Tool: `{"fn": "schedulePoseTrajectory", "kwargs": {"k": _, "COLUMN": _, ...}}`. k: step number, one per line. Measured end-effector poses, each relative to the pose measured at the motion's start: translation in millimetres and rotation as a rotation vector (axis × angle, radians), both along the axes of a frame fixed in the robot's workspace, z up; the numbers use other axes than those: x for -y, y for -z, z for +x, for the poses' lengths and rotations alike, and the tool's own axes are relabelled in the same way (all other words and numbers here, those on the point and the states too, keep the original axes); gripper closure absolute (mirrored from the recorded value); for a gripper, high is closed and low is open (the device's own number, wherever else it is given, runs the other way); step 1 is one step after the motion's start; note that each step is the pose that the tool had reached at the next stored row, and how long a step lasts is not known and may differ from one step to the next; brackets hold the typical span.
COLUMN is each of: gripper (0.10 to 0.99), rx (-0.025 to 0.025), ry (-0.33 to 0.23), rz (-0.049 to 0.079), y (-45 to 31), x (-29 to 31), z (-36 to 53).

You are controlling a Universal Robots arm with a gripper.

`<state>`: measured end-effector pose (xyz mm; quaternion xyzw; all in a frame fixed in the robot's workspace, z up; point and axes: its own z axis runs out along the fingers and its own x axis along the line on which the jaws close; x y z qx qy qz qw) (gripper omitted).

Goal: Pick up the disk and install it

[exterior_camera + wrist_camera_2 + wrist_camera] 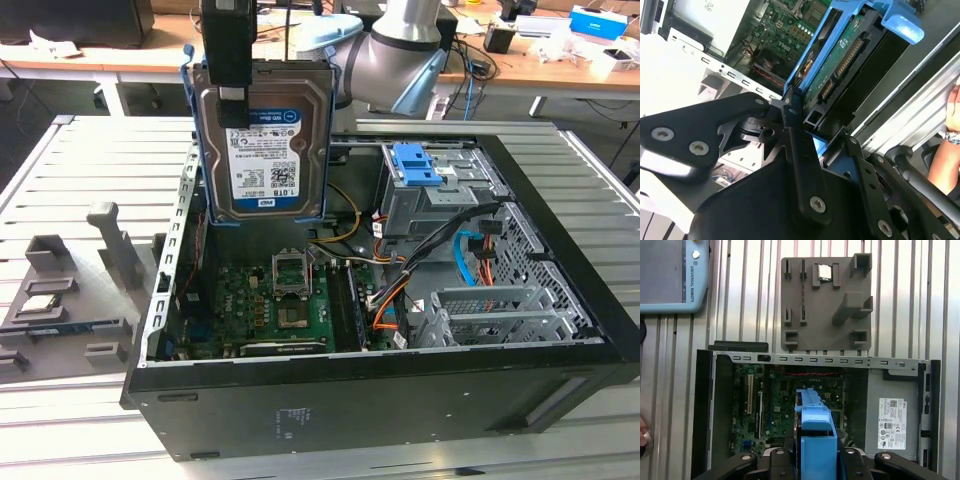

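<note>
**Gripped and Hanging Above the Open Case**

Clamped firmly in the black gripper [232, 110]: the rectangular silver-grey metal disk [262, 150] with blue-and-white label and bright blue plastic bracket. Held upright in the upper left-centre of the exterior view, label to the camera, above the green motherboard [265, 300] of the open black metal computer case [380, 385] and clear of it. Seen edge-on in the first wrist view and at an angle in the second, pinched between black fingers [795, 140]. Near the exterior view's left edge, on the slatted metal table [100, 170]: a grey plastic fixture tray [60, 290].

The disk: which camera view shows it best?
The exterior view: the disk hangs upright in the gripper above the open case, label face toward the camera. The second wrist view shows its circuit-board side at an angle; the first wrist view, its blue bracket edge-on.
</note>
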<state>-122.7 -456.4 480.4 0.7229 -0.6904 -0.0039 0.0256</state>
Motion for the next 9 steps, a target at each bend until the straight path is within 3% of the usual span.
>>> {"fn": "schedulePoseTrajectory", "kwargs": {"k": 9, "gripper": 0.722, "rx": -0.0001, "ry": 0.0, "rz": 0.0, "y": 0.1, "x": 15.5, "z": 1.2}}
